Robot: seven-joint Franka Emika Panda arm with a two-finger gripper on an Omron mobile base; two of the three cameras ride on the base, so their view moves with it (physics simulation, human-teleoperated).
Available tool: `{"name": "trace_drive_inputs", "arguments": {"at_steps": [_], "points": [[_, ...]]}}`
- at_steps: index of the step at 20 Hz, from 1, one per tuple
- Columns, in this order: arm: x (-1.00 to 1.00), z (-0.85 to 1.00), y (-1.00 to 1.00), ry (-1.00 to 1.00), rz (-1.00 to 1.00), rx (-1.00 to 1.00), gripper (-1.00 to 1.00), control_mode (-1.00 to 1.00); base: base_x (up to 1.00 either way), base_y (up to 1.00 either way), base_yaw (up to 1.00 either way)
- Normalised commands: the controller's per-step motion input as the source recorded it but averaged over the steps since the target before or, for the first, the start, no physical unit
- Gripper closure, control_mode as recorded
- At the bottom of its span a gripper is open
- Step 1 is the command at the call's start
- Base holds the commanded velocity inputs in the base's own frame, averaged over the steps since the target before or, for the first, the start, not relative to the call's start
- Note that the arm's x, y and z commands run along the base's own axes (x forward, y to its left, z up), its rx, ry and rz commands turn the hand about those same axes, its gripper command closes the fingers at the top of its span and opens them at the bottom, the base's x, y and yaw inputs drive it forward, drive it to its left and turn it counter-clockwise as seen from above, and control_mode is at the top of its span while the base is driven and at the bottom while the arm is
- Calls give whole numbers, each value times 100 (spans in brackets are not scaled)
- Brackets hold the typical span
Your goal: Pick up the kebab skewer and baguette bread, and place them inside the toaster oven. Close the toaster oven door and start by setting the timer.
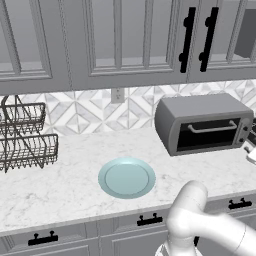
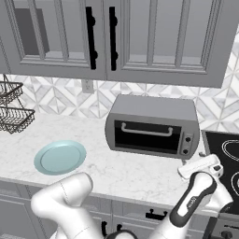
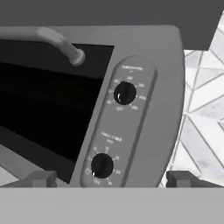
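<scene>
With fingers [image 3: 106, 178] spread wide, empty, hand faces toaster oven [image 3: 144, 109] ctrl knobs; door shut.

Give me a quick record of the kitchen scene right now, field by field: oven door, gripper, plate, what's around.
toaster oven: on the counter against the backsplash
toaster oven door: shut, bar handle across the top
control panel: two dark knobs, upper knob and lower knob
gripper: open, holding nothing, facing the lower knob
plate: light blue, empty, left of the oven
wire basket rack: far left of the counter
</scene>
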Motion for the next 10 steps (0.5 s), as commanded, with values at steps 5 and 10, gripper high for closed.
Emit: {"name": "trace_drive_inputs", "arguments": {"at_steps": [5,10], "points": [[0,0,25,1,-1,17,-100,-100,0,0,0],[17,0,5,0,-3,13,-100,-100,0,0,0]]}}
